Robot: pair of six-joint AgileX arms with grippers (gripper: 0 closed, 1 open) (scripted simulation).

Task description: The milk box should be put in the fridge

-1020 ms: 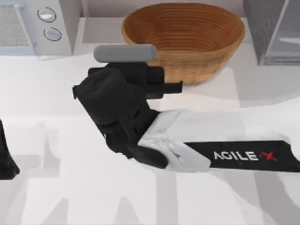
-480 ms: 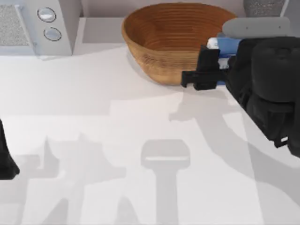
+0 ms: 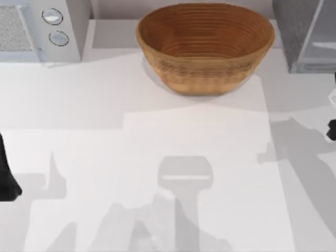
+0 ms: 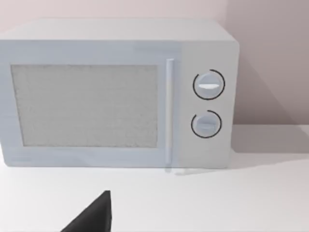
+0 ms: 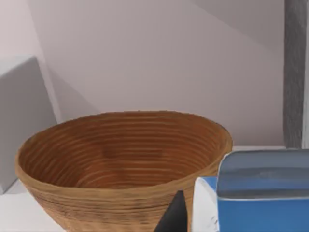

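Milk box (image 5: 263, 193) is riding close before the right wrist camera, apparently gripped, though finger closure cannot be told; fridge (image 3: 304, 34) at far right is awaiting it.

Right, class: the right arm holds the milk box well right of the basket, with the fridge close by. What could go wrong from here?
1. The milk box, in the right gripper, hangs well right of the basket; only a wide swing left could clip its rim.
2. The fridge shows its dark wall just beyond the box, which might strike that wall instead of entering the opening.
The left arm is parked at the table's left edge.
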